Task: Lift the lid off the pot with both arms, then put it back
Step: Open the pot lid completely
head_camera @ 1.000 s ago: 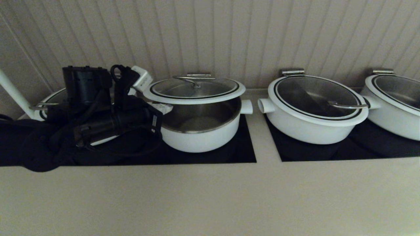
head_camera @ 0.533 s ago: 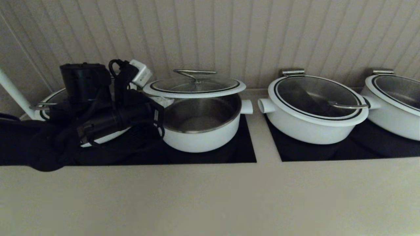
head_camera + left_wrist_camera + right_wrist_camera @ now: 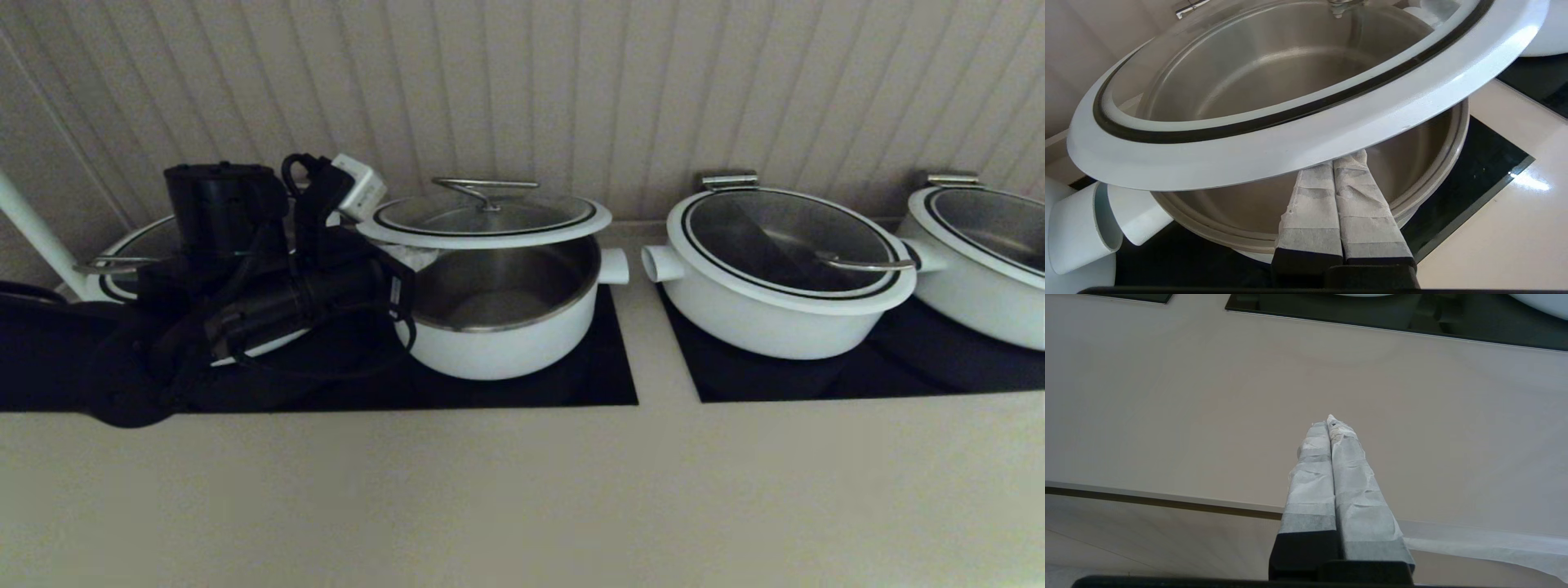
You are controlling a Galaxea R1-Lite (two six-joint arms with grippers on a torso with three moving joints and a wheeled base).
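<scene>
the left tool [image 3: 1333, 163] reaches in from the pot's left side, its two taped fingers [image 3: 1314, 204] pressed together with no gap, their tips tucked under the white rim of the lid [image 3: 483, 219]. whether the tips actually bear the rim or only sit just beneath it is hidden by the rim itself. in the head view most of that tool is lost behind the black left arm [image 3: 269, 278] and its cables; only a small white box [image 3: 359, 186] on it shows clearly, and the print on it is too small to read.

the lid sits raised above the pot [image 3: 502, 306], apart from its rim at the front so the steel inside shows beneath it. the far edge of the lid hides the back of the pot, so contact there cannot be told. the steel handle [image 3: 483, 189] stands at the lid's centre. the pot rests on a black glass panel [image 3: 604, 376] set in the worktop [image 3: 522, 490].

a covered pan [image 3: 784, 269] stands to the right; another pan [image 3: 980, 253] is cut off at the edge, and a third pan [image 3: 131, 253] is mostly hidden behind the left arm.

the right tool [image 3: 1329, 424], fingers closed together and holding nothing, hangs over bare worktop; the head view does not show it.
</scene>
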